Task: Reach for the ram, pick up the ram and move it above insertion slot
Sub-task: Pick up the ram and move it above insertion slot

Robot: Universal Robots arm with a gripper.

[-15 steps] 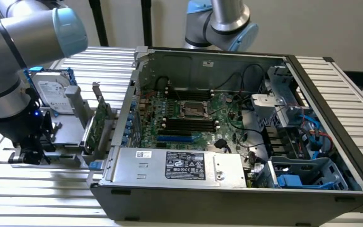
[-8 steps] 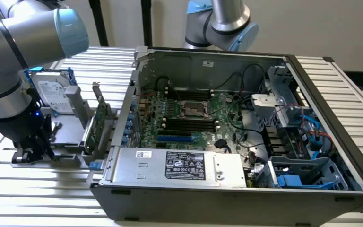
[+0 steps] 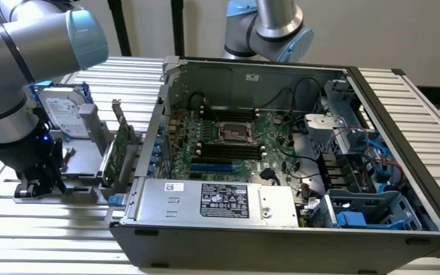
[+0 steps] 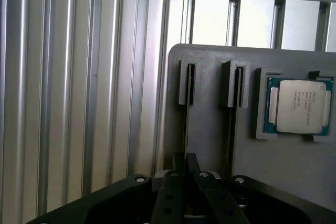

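Exterior view: the tool (image 3: 40,182) hangs low over the grey holder (image 3: 82,157) on the table (image 3: 52,229), well apart from the motherboard slots (image 3: 228,150). Wrist view: the tool (image 4: 186,160), drawn narrow, appears to pinch the ram (image 4: 185,129), which stands edge-on in its groove near the processor chip (image 4: 300,106). A straight, untilted lift should keep it from binding.

**Fig.** UR arm (image 3: 18,69), ext. view's left: grey links w/ blue joint caps, upper joint high, lower link dropping near-vertical. Wrist pts straight down; gripper (image 3: 40,188) at arm's lowest pt. Wrist view: two black fingers (image 4: 170,195) converge fwd, tips drawn together, approx. no gap.
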